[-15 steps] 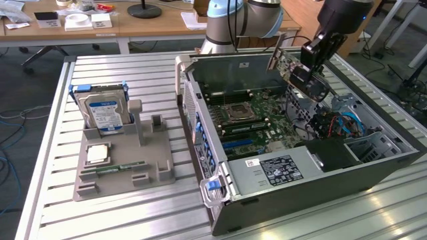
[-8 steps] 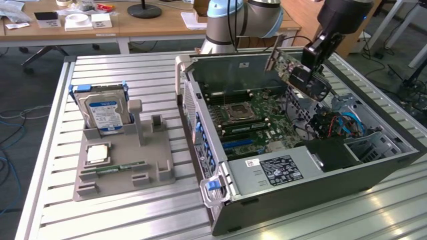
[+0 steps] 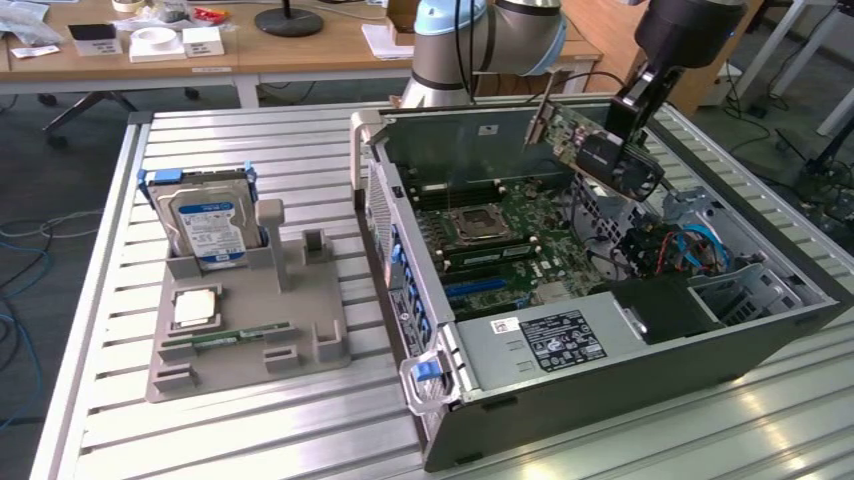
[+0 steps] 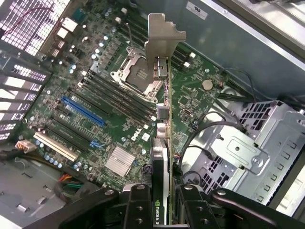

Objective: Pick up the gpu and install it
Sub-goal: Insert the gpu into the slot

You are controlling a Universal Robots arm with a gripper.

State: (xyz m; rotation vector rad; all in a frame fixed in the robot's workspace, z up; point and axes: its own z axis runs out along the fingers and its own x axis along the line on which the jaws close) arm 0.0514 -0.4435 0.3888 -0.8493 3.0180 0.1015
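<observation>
While the gripper [image 3: 625, 125] hangs over the open computer case [image 3: 627, 385], we find it clamped on the gpu [image 3: 587, 140] | gpu held edge-down in the air above the motherboard [image 4: 95, 109], apart from it, silvery bracket [image 4: 164, 40] at the end away from the grasp | hard drive [image 3: 210, 225] upright in grey holder [image 3: 247, 350] outside the case.

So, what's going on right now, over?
End effector shut on graphics card. Card in the air above open computer case, not yet slotted. Motherboard slots below look unblocked.
</observation>
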